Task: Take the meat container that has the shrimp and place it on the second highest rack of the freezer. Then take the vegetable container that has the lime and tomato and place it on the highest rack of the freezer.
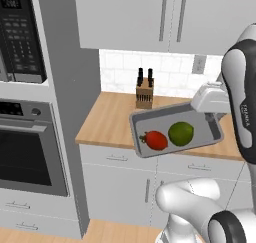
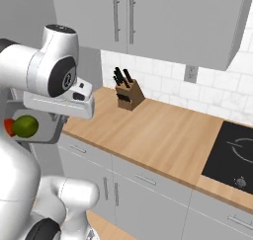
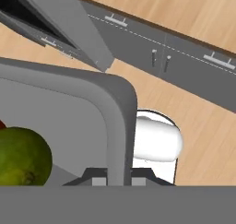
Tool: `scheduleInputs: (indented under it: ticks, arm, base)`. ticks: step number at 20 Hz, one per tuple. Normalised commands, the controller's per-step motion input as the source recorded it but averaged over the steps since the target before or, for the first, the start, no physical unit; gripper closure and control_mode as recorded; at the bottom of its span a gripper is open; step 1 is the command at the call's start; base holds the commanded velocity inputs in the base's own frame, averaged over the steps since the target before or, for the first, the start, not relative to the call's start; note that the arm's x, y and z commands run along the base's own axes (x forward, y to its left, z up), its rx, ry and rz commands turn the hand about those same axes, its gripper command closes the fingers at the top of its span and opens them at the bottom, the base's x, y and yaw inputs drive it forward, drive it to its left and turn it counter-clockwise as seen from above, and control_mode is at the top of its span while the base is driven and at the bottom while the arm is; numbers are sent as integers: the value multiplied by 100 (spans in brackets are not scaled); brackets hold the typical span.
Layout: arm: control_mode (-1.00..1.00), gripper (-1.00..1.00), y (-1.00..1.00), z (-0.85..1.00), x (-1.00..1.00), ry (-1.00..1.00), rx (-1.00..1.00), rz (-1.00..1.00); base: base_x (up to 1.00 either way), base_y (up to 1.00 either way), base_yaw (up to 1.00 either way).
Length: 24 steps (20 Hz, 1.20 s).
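Hand view shows your tool (image 3: 116,179) clamped on the tray (image 1: 145,118) rim, held tilted in the air above the surface (image 1: 110,118); tilt further and the lime (image 1: 180,133) and tomato (image 1: 156,140) could roll off.

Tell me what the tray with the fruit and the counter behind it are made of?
The tray looks like plain grey plastic or metal: smooth, matte, rounded corners, no shine to settle which. It is lifted, its rim between the gripper's fingers. The counter looks like light wood: tan with faint grain lines and a flat finish. Everything is rendered, so these are only looks.
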Motion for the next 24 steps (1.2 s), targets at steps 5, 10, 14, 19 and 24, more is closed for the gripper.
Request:
scheduleInputs:
  ticks: [5,10,14,19,24]
  arm:
    - [100,100,0,0,0,0,0,0]
    - [100,100,0,0,0,0,0,0]
    - [100,100,0,0,0,0,0,0]
    - [100,100,0,0,0,0,0,0]
    - [100,100,0,0,0,0,0,0]
  base:
    - [-18,0,0]
    - [-88,-10,8]
    - [-4,11,43]
    - [3,44,80]
    - [16,47,93]
